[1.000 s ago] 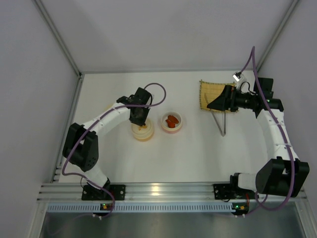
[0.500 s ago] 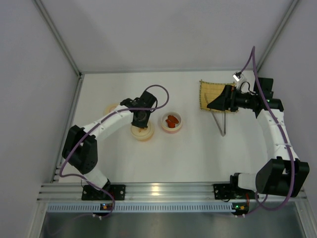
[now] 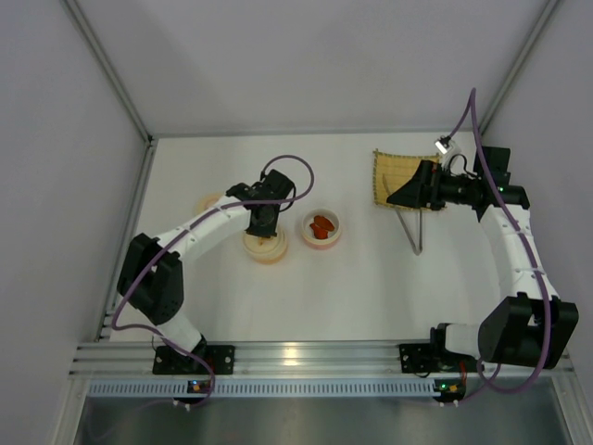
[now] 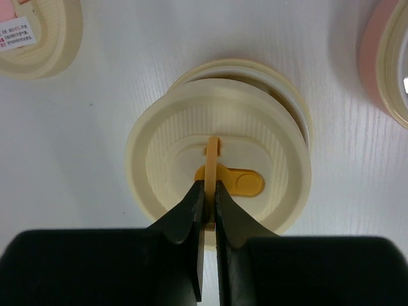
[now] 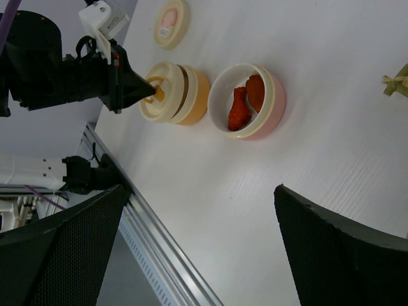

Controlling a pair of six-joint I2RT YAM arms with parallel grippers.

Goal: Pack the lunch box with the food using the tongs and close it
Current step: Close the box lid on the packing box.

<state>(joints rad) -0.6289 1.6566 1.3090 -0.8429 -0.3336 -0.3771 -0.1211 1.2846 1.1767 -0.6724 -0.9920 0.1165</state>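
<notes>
On the white desk [image 3: 371, 287], the yellow mat [image 3: 392, 171] is partly covered by the right pincer [image 5: 199, 191]. The pincer hangs released and also hides the far end of the tongs [image 3: 414, 234], which lie on the desk at the mat's near edge. The left pincer [image 4: 207, 191] is clenched on the yellow loop [image 4: 212, 150] of the cream lid [image 4: 172, 159], which sits off-centre on the lunch box [image 5: 194, 95] and hides its contents. A second lid [image 4: 38, 32] is cut off at the left wrist view's edge, and two red-orange pieces of food [image 5: 241, 108] lie in the pink bowl [image 5: 271, 111] just beside the box.
</notes>
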